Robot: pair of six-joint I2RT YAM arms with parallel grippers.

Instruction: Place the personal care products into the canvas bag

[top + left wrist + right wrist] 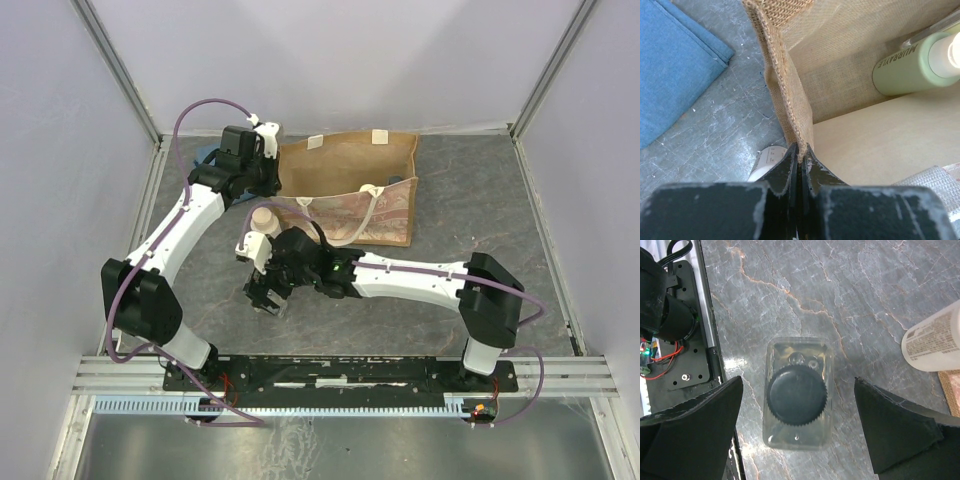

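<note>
- Our right claw [798, 385] is released – its two black fingers [695, 430] stand wide apart, at 9 and 3 o'clock of the bottle below, and neither touches it.
- The clear rectangular plastic bottle with a dark ribbed round cap [797, 400] stands upright on the grey marbled table [840, 290]. In the right wrist view we see it from above, centred in the gap between the fingers.
- From that bottle, at about 2 o'clock, a beige cylindrical bottle with a cream cap [935, 342] shows at the edge of the view. From overhead we see it [262, 218] at 12 o'clock of the right claw [268, 297], just outside the near left corner of the bag.
- The tan-brown woven canvas bag with cream rope handles [345, 165] sits at about 1 o'clock of the right claw, its mouth open.
- Our left claw [799, 152] is clenched on the bag's left wall [785, 100], the rim pinched between the fingertips.
- Inside the bag, a pale green cylindrical bottle [910, 65] lies on its side at 2 o'clock of the left claw.
- A folded blue cloth [675, 65] lies on the table outside the bag, at 10 o'clock of the left claw.
</note>
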